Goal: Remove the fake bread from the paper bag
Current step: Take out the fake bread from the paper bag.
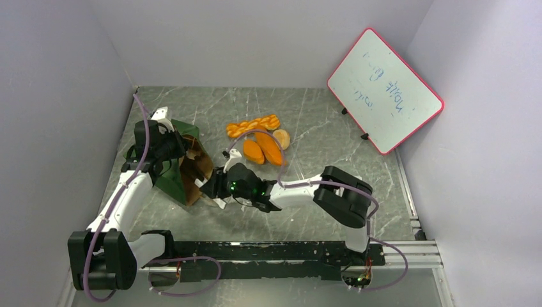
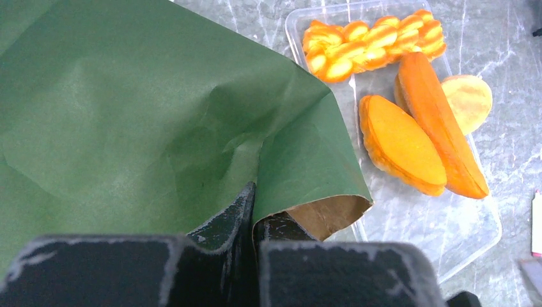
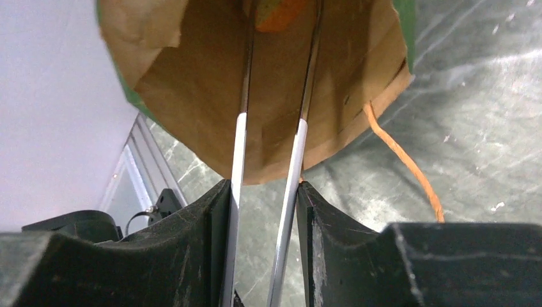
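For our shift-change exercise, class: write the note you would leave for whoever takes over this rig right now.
Left tool: shut on the paper bag rim.
Right tool: shut on metal tongs, which reach into the bag beside an orange bread.
Done: braided loaf, two oval rolls, pale bun lie on the clear tray.
Left: draw out that orange bread; the bag's depths are hidden.

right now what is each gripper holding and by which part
Left gripper pinches the paper bag at its mouth rim. Right gripper clamps the metal tongs across both arms, tips inside the bag.
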